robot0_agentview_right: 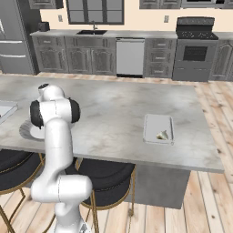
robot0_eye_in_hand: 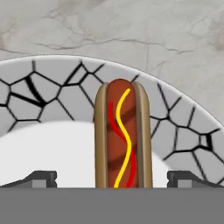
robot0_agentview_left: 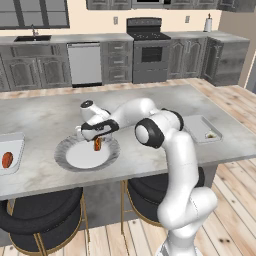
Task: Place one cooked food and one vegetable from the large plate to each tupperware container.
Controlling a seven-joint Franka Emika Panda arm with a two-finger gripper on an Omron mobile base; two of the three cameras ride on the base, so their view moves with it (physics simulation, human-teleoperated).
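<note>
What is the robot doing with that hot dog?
The robot's gripper is right over the large plate on the counter, with the hot dog between its open fingers, not squeezed yet. One tupperware container to the left has a reddish-orange piece in it. Another container sits to the right with a small pale bit inside.

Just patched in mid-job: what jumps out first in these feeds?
The hot dog dominates the hand view, lying between the wide-apart fingers over the large plate's marbled rim. From the left base camera, the gripper hangs over that plate at the counter's near edge. A reddish piece sits in the container at far left; another container lies to the right.
</note>
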